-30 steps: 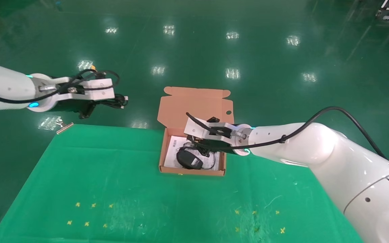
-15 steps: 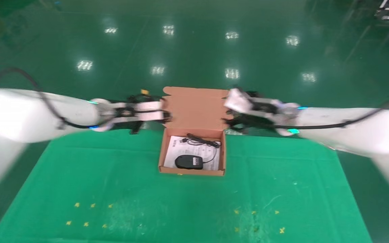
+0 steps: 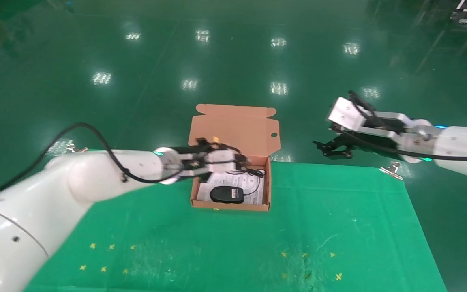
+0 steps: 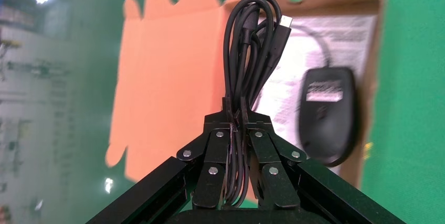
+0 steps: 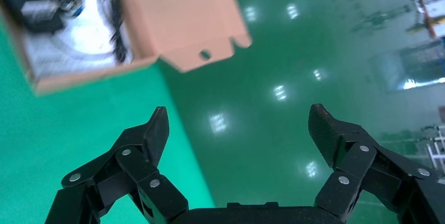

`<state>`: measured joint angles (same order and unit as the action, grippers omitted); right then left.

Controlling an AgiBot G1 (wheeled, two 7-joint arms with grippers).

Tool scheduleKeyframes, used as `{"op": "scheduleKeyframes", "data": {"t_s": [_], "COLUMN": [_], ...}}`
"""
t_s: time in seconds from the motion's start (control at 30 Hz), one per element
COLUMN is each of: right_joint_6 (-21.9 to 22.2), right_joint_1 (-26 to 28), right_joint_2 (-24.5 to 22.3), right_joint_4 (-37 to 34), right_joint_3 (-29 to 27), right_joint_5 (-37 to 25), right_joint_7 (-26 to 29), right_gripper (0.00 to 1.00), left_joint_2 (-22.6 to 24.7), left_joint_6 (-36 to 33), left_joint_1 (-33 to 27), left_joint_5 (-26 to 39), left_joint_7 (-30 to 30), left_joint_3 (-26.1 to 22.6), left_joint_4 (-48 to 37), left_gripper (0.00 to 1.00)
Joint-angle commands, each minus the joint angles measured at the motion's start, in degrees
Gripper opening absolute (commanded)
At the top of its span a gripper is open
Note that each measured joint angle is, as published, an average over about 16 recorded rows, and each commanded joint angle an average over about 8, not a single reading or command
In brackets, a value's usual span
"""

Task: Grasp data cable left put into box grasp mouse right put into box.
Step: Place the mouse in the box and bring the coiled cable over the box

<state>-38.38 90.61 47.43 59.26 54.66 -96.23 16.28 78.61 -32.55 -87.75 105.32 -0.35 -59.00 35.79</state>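
The orange-brown box (image 3: 233,129) stands open at the table's far middle, its flap lid upright. The black mouse (image 3: 226,194) lies inside it on a white sheet, its cord (image 3: 253,178) coiled behind it. My left gripper (image 3: 245,163) is over the box's back part and is shut on the data cable (image 4: 252,51). The cable is a long black bundle with silver plug tips, hanging above the box floor next to the mouse (image 4: 329,114). My right gripper (image 3: 333,148) is open and empty, to the right of the box, past the table's far edge.
A green cloth (image 3: 233,243) covers the table, with small yellow marks near the front. Metal clips hold its far corners on the right (image 3: 391,168) and on the left (image 3: 71,147). Shiny green floor lies beyond.
My left arm has swung from the far left to over the box, carrying the data cable. My right arm has drawn back from the box to the right, leaving the mouse inside.
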Motion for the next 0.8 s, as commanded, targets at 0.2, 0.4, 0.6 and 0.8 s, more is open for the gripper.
{"op": "scheduleKeyframes", "data": {"t_s": [0.2, 0.4, 0.6, 0.8], "right_joint_6": [-0.92, -0.97, -0.93, -0.87], "right_joint_1": [0.07, 0.04, 0.04, 0.11], "right_joint_2": [-2.22, -2.50, -2.28, -2.21], "right_joint_4": [4.41, 5.04, 4.64, 4.45], "right_joint_3": [0.84, 1.00, 0.95, 0.84], "right_joint_5": [-3.07, -3.72, -3.40, -3.16], "right_joint_7": [3.50, 3.89, 3.70, 3.64], "right_gripper": [1.00, 1.00, 1.00, 1.00], "left_joint_2": [0.10, 0.10, -0.01, -1.37], "left_joint_6": [1.33, 1.59, 1.42, 1.20], "left_joint_1": [0.30, 0.17, 0.16, 0.10], "left_joint_5": [-5.80, -6.62, -6.17, -6.72], "left_joint_7": [2.23, 2.32, 2.31, 1.89], "left_joint_3": [-4.66, -5.57, -5.10, -4.56], "left_joint_4": [-0.23, -0.61, -0.38, 1.06], "left_gripper": [0.79, 1.00, 1.00, 1.00]}}
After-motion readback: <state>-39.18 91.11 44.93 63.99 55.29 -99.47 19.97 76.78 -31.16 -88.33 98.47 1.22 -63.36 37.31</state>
